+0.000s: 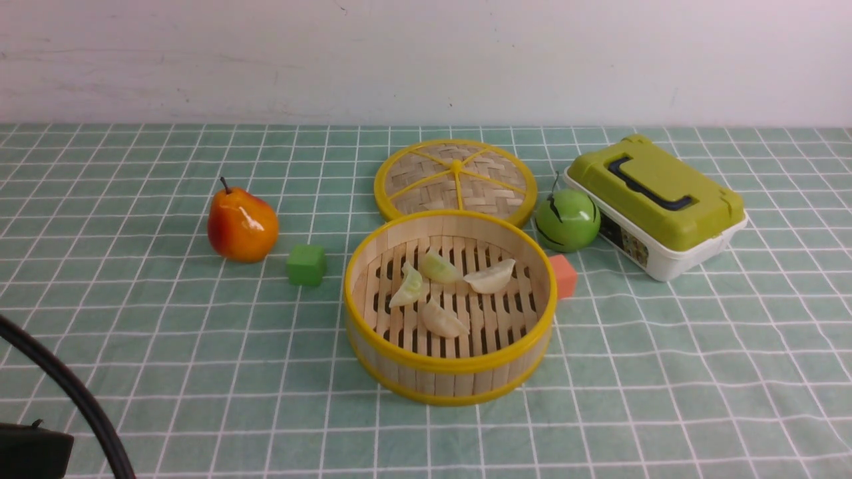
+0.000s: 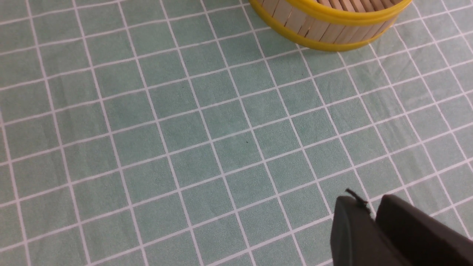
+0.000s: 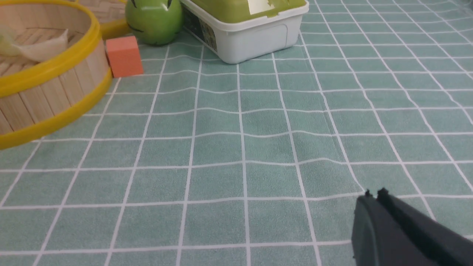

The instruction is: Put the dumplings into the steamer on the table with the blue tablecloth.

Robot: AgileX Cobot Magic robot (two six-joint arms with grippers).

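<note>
At the centre of the front view, slightly below the middle, sits the round bamboo steamer (image 1: 450, 307) with upright wooden-slat wall and yellow rims, resting on the pale teal-green tablecloth (image 1: 665, 372) with its thin white grid that covers the table. Four small crescent-shaped pleated dumplings (image 1: 447, 295), cream to pale green, lie on its slatted floor, gathered toward the middle and close to one another. Behind the steamer, touching or just beside its far rim, the flat woven lid (image 1: 456, 179) with yellow rim lies on the cloth. To the steamer's right a small orange cube (image 1: 564, 275) stands just beside its wall, with a glossy green apple (image 1: 568, 219) and a white box with an olive-green lid (image 1: 655, 204) further up and to the right. Left of the steamer are a small green cube (image 1: 306, 265) and a red-and-yellow pear (image 1: 241, 225). The left gripper (image 2: 371, 212) shows only as two dark fingertips at the lower right of its wrist view, close together with nothing between them; whether they are quite closed I cannot tell. The steamer's wall lies at the upper right of that picture, well apart from the tips, over bare cloth. The right gripper (image 3: 373, 195), at the lower right of its wrist view, has its tips pressed together and empty; the steamer lies at the upper left there, well apart.
</note>
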